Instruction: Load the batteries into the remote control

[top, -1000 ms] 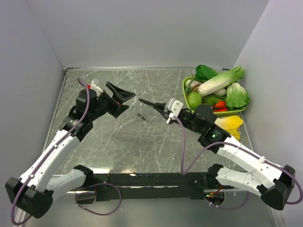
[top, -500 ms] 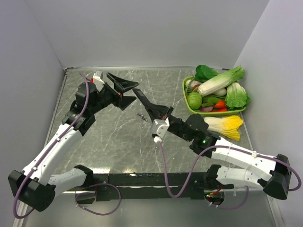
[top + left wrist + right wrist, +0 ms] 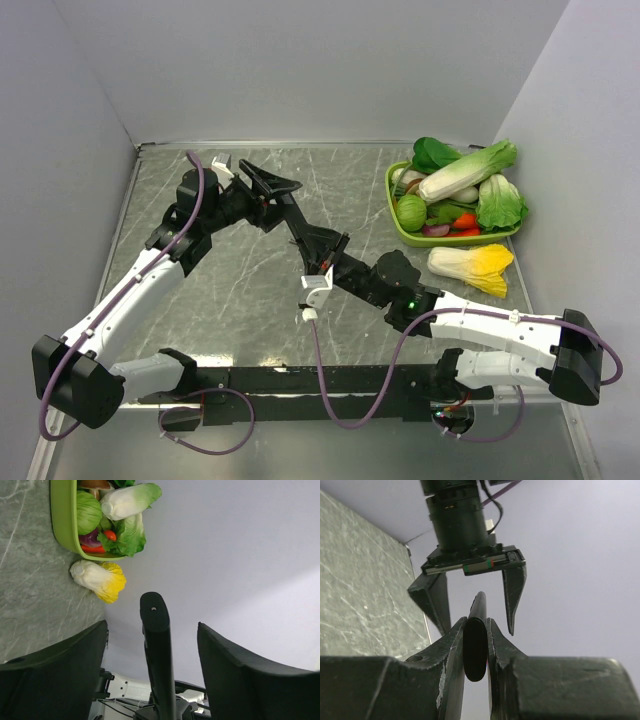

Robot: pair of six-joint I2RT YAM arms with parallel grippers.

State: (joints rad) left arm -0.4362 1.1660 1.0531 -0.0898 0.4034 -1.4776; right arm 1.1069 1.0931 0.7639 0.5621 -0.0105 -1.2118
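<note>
My right gripper (image 3: 318,238) is shut on the remote control (image 3: 296,213), a slim black bar. It holds the remote above the table, pointing up-left. In the right wrist view the remote (image 3: 476,645) is clamped edge-on between the pads. Its far end reaches between the spread fingers of my left gripper (image 3: 480,629). My left gripper (image 3: 272,192) is open. In the left wrist view the remote (image 3: 157,655) stands between the two fingers (image 3: 75,655) with a gap on each side. No battery shows in any view.
A green basket (image 3: 392,200) of toy vegetables stands at the back right, with a yellow-tipped cabbage (image 3: 470,265) on the table in front of it. Both also show in the left wrist view, the basket (image 3: 62,525) above the cabbage (image 3: 97,580). Grey walls close the sides and back.
My right arm has swung left and carried the remote up between the left gripper's fingers. The left gripper has shifted right toward it. The small battery seen mid-table earlier is now hidden.
</note>
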